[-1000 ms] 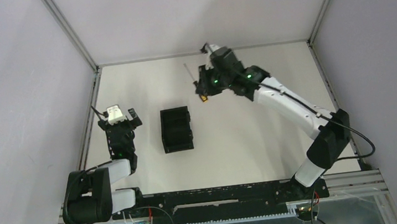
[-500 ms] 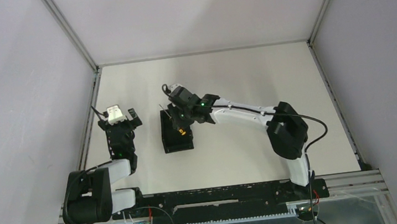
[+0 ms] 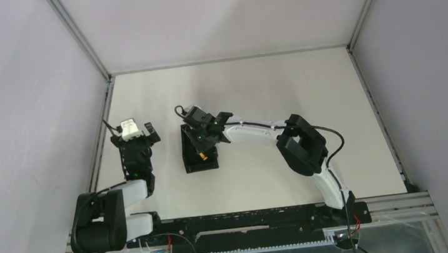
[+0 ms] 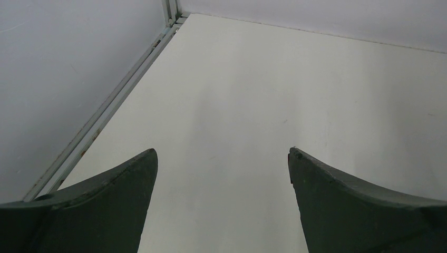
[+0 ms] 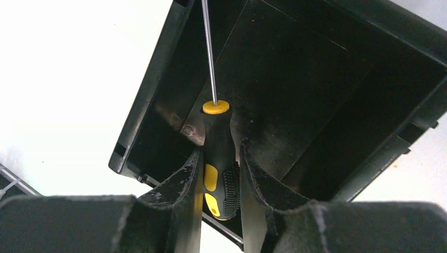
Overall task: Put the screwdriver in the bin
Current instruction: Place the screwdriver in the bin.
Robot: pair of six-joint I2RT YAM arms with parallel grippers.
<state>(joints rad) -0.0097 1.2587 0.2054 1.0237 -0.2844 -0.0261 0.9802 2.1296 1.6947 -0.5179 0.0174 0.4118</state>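
**Scene, top and wrist views.** White bench (image 3: pixel 280 89) with walls on three sides. The arms are mounted along its near edge.

The bin (image 3: pixel 188 160) is a black box with high walls. It sits left of the bench's centre, about midway between the near and far edges, and has a bare floor.

The right gripper (image 5: pixel 221 150) reaches over the bin from the right. Its jaws are closed on the handle of the screwdriver (image 5: pixel 216 107), one pad on each flank. The tool lies within the bin's outline, handle toward the near edge and shaft pointing toward the far edge along the bin's left wall. Whether it touches the floor cannot be told.

The left gripper (image 4: pixel 221 158) is beside the bin, toward the bench's left edge. Its jaws are wide apart and hold nothing.

**Handling (judged).** The screwdriver is probably light and rigid. The thin metal shaft is smooth and would likely slip or pivot in a pinch. The thick handle, with its ribbed black grip panels between yellow insets, is the better place to hold it, as it is held here. It is not fragile, so a short drop onto the plastic floor should do no harm, though it may roll.

**Markings.** No brand, label or lettering can be read on the handle, the bin or the arms.
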